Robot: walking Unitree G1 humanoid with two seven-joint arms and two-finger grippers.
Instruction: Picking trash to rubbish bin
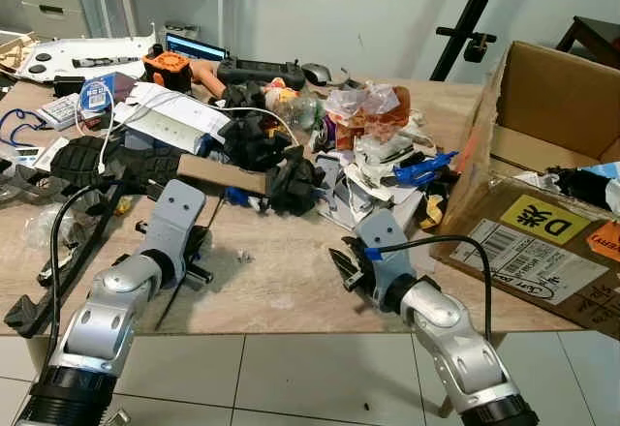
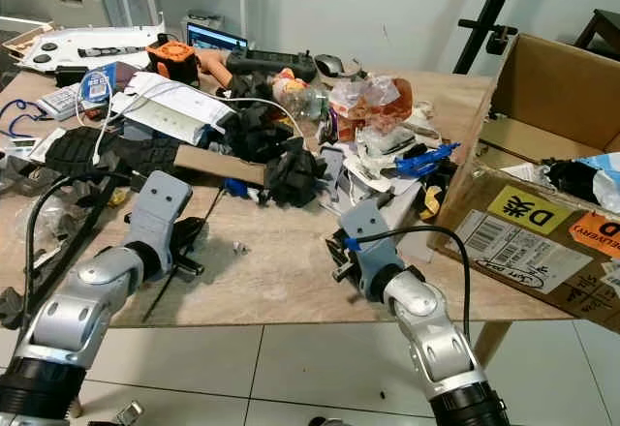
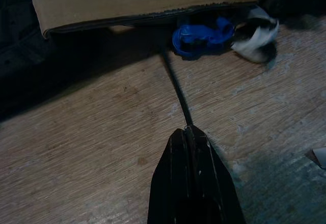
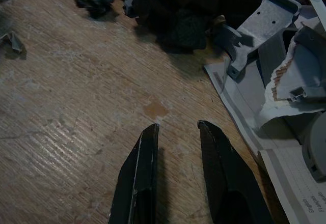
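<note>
- Left gripper (image 3: pixel 189 132): fingers pressed together, pinching a thin black strip (image 3: pixel 175 89) low over the wooden table (image 1: pixel 281 286).
- Right gripper (image 4: pixel 178 132): fingers narrowly parted, holding nothing, above bare tabletop.
- Strip: extends from the fingertips toward a blue clip (image 3: pixel 201 35) beneath a cardboard piece (image 3: pixel 137 0).
- Cardboard box (image 1: pixel 542 194): at the table's right.

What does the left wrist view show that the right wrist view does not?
Left wrist view: the left gripper with fingers pressed shut on a thin black cable, which runs toward a blue plastic clip beside a cardboard strip.

Right wrist view: the right gripper with fingers apart above bare wood, grey plastic brackets and printed paper to one side.

Both: the scuffed wooden tabletop and dark clutter beyond.
</note>
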